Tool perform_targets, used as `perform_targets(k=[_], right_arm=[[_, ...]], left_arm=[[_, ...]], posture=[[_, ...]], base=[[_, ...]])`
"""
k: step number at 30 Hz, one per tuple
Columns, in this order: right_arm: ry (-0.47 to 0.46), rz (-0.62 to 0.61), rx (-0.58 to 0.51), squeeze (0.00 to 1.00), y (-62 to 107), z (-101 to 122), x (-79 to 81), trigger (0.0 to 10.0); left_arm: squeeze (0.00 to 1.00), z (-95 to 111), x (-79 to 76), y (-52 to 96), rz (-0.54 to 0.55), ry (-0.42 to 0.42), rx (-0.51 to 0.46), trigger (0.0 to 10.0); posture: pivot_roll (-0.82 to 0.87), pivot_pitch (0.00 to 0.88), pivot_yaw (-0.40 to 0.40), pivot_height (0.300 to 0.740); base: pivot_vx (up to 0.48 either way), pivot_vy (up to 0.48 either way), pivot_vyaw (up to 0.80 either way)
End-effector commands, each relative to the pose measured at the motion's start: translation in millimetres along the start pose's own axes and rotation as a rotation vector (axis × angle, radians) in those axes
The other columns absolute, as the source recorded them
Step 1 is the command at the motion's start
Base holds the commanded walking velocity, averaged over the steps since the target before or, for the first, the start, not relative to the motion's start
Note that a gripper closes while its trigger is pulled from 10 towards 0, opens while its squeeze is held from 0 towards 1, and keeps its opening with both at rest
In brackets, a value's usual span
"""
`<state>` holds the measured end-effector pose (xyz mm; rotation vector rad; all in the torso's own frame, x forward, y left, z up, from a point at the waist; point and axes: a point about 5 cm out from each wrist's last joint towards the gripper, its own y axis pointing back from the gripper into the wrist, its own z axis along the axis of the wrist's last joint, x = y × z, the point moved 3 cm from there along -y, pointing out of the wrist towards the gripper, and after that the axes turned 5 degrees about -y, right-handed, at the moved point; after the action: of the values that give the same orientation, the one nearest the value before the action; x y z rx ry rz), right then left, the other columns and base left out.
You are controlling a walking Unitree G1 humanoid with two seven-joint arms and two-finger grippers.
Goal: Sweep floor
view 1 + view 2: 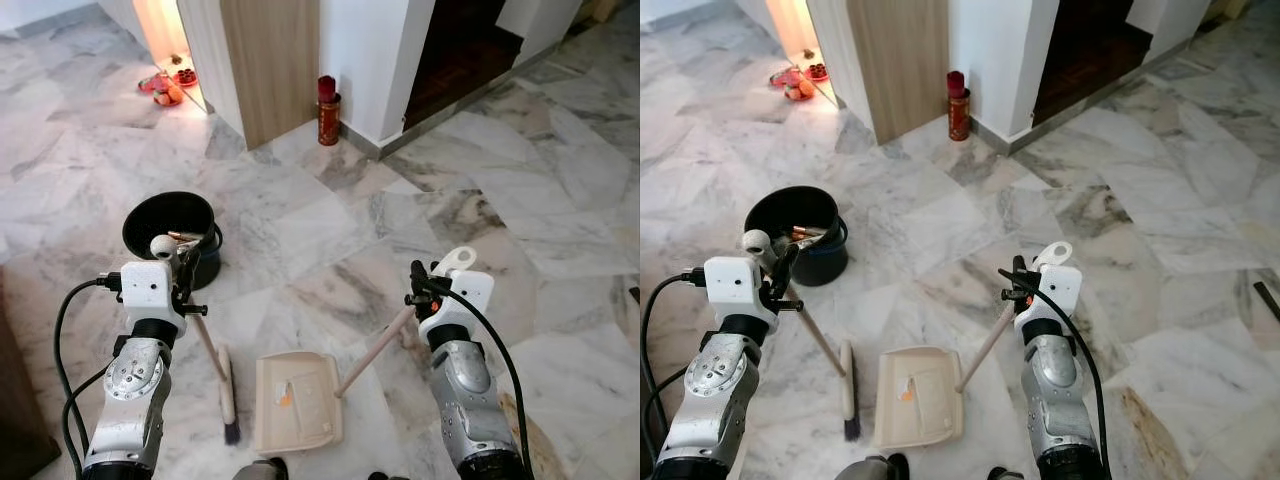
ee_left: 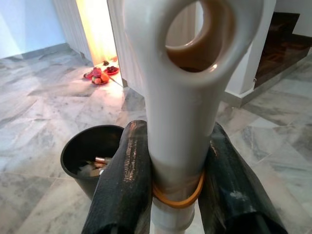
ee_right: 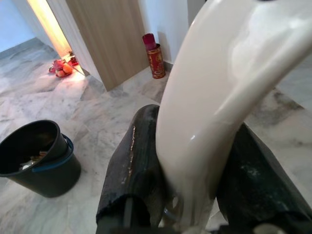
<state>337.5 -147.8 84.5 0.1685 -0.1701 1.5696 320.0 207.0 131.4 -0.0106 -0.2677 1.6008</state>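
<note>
Left eye view: left gripper (image 1: 183, 268) clamped on the broom (image 1: 222, 385) handle, bristles down on the marble floor (image 1: 330, 240) just left of the dustpan (image 1: 295, 402). Right gripper (image 1: 424, 284) clamped on the dustpan's long handle; pan lies flat between the arms. Black bucket (image 1: 172, 228) with some trash sits behind the left gripper. Red can (image 1: 328, 112) by the wall corner.
</note>
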Motion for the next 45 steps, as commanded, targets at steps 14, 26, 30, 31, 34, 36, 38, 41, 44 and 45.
perform_targets(k=[14,26,30,31,34,36,38,41,44,45], right_arm=[[-0.002,0.014,-0.029,0.0,0.2,4.7,2.3,10.0],[-0.003,0.018,-0.026,0.0,0.7,4.7,2.0,10.0],[-0.004,0.019,-0.025,0.0,0.8,4.7,2.0,10.0],[-0.012,0.016,-0.023,0.0,0.8,4.3,1.8,10.0],[-0.018,0.013,-0.02,0.0,0.7,4.0,1.5,10.0],[-0.017,0.013,-0.016,0.0,0.4,3.5,0.6,10.0],[-0.017,0.013,-0.015,0.0,0.3,3.5,0.5,10.0],[-0.017,0.011,-0.014,0.0,0.0,3.5,0.2,10.0],[-0.018,0.009,-0.014,0.0,-0.3,3.5,0.0,10.0],[-0.018,0.008,-0.013,0.0,-0.4,3.4,-0.1,10.0]], left_arm=[[0.0,4.5,0.3,-0.3,-0.003,-0.019,-0.02,10.0],[0.0,3.4,-0.3,0.1,0.002,-0.017,-0.011,10.0],[0.0,2.7,-0.1,0.3,0.004,-0.019,-0.008,10.0],[0.0,2.6,0.0,0.3,0.006,-0.019,-0.007,10.0],[0.0,2.7,0.0,0.2,0.007,-0.019,-0.007,10.0],[0.0,2.6,0.1,0.0,0.01,-0.019,-0.006,10.0],[0.0,2.5,0.2,-0.1,0.012,-0.019,-0.005,10.0],[0.0,2.0,1.0,-0.4,0.014,-0.023,-0.003,10.0],[0.0,1.8,2.0,-0.5,0.018,-0.026,-0.001,10.0],[0.0,1.8,2.2,-0.6,0.019,-0.026,0.0,10.0]], posture=[[0.13,0.164,0.013,0.74],[0.13,0.172,0.008,0.74],[0.13,0.174,0.007,0.74],[0.13,0.176,0.006,0.74],[0.13,0.177,0.006,0.74],[0.13,0.177,0.005,0.74],[0.13,0.178,0.005,0.74],[0.13,0.179,0.005,0.74],[0.13,0.18,0.006,0.74],[0.13,0.18,0.006,0.74]], base=[[0.0,0.0,0.79],[0.0,0.0,0.8],[0.0,0.0,0.8],[0.0,0.0,0.0],[0.0,0.0,0.0],[0.0,0.0,0.0],[0.0,0.0,0.0],[0.0,0.0,0.0],[0.084,0.0,0.0],[0.255,0.0,0.0]])
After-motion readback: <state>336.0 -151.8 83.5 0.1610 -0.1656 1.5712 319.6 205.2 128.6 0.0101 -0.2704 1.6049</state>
